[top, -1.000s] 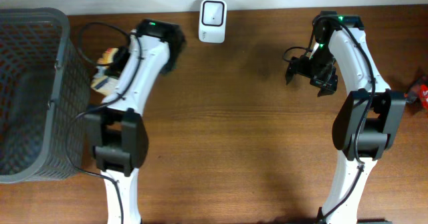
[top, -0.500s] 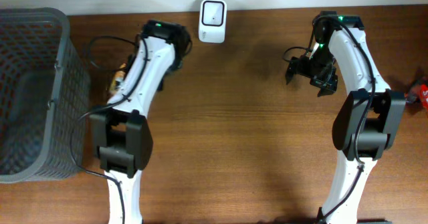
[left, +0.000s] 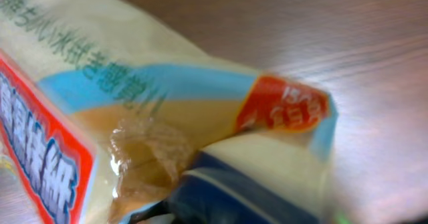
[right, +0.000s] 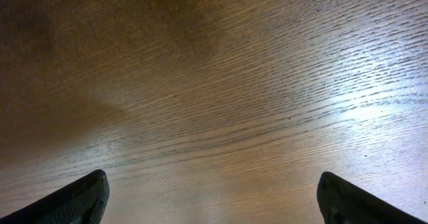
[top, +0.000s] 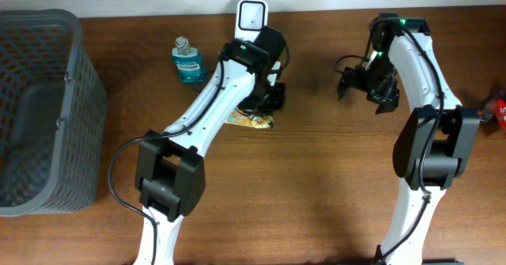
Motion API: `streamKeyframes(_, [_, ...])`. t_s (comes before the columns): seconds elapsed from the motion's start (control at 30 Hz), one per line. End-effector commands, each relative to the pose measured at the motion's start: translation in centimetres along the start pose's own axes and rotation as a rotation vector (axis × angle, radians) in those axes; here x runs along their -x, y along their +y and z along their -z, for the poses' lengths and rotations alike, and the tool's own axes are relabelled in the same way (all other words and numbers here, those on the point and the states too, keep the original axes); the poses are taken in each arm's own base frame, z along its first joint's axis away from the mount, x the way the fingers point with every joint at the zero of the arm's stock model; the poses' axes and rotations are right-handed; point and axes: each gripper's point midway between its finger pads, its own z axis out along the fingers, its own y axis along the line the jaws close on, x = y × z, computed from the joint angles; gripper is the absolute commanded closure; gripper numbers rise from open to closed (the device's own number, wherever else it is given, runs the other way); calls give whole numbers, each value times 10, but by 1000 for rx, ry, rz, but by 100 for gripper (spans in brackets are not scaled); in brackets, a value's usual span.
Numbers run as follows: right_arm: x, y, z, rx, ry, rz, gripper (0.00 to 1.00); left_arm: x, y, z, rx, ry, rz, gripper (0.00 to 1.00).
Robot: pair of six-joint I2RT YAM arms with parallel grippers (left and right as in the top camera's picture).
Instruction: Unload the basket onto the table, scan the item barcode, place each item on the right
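Note:
A yellow packet of cleaning wipes with blue and red print lies or hangs just below my left gripper (top: pixel 267 99), a little in front of the white barcode scanner (top: pixel 251 13) at the table's back edge. In the left wrist view the packet (left: pixel 167 110) fills the picture at very close range and hides the jaws, so their state does not show. No barcode shows on the side I see. My right gripper (top: pixel 360 83) hovers over bare wood at the right, and its fingertips (right: pixel 73 200) stand wide apart with nothing between them.
A blue mouthwash bottle (top: pixel 186 59) stands left of the scanner. A dark mesh basket (top: pixel 71 99) takes up the left end of the table. A red item (top: pixel 498 107) pokes in at the right edge.
My left arm has swung right from beside the basket to in front of the scanner, bringing the packet along. The blue bottle now shows. The right arm has not moved.

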Motion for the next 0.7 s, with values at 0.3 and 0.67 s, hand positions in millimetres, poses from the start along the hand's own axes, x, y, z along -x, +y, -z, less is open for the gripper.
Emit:
streamKeyframes(0.3, [1, 4, 5, 10, -13, -2, 1, 27, 22, 109, -10, -181, 10, 69])
streamKeyframes(0.67, [-18, 133, 32, 602, -38, 463, 1, 18, 219, 197, 355, -296, 433, 1])
